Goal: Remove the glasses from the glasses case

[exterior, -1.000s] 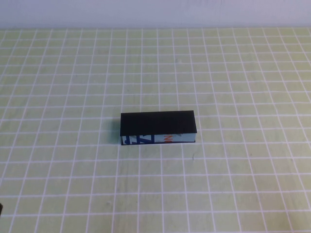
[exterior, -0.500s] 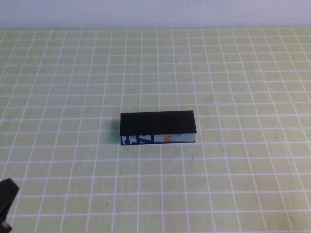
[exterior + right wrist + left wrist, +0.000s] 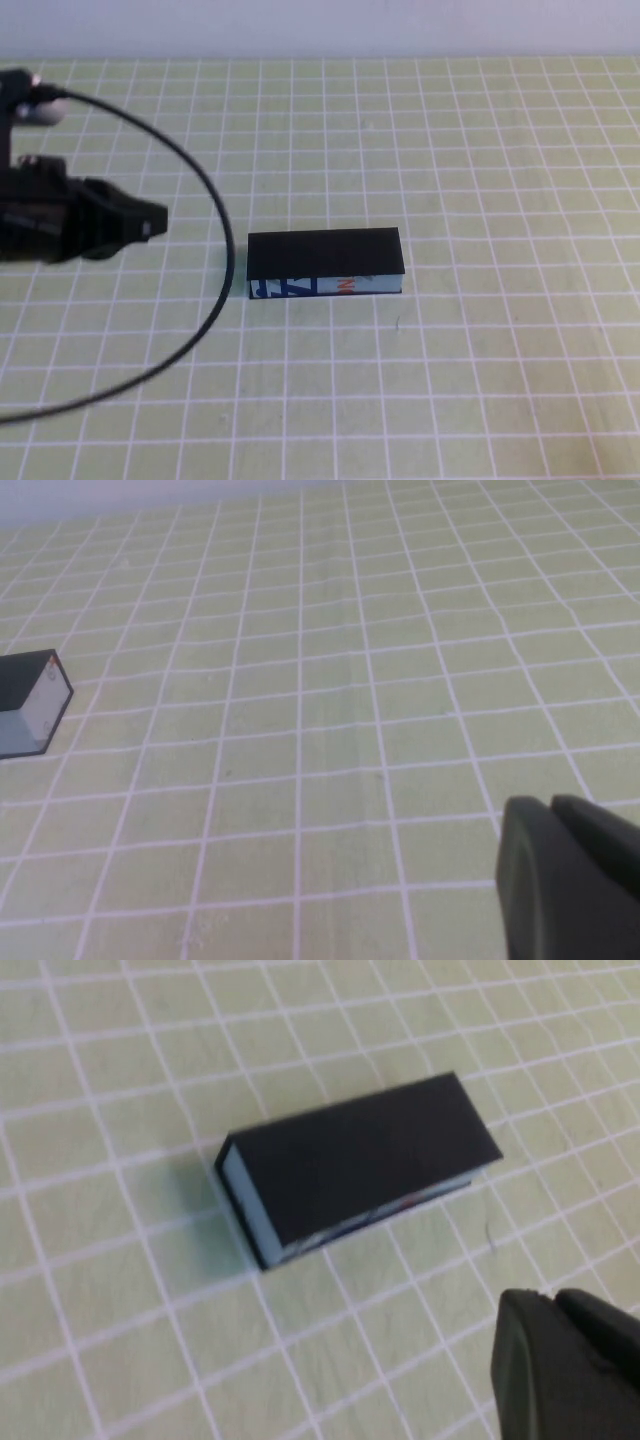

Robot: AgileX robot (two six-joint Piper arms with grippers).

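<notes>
The left arm is well in now: half a second ago only a dark corner of it poked up at the near left edge of the table, and here the left gripper hangs over the left side of the table, level with the glasses case and pointing toward it, a clear gap between them. A black cable loops down past the gripper's fingertips in a wide arc, between it and the case. The case itself has not budged (same spot mid-table, lid flat and shut, light-blue printed side facing the robot). From the left wrist camera the case lies below and ahead, and the left gripper shows only as dark finger ends pressed together with no gap, holding nothing. The right gripper does not appear in the high view at all; its wrist camera shows it low over bare grid off to the case's right, fingers closed and empty, with just one end of the case cut off at the frame edge. The glasses are out of sight, the closed case hiding whatever is inside.
</notes>
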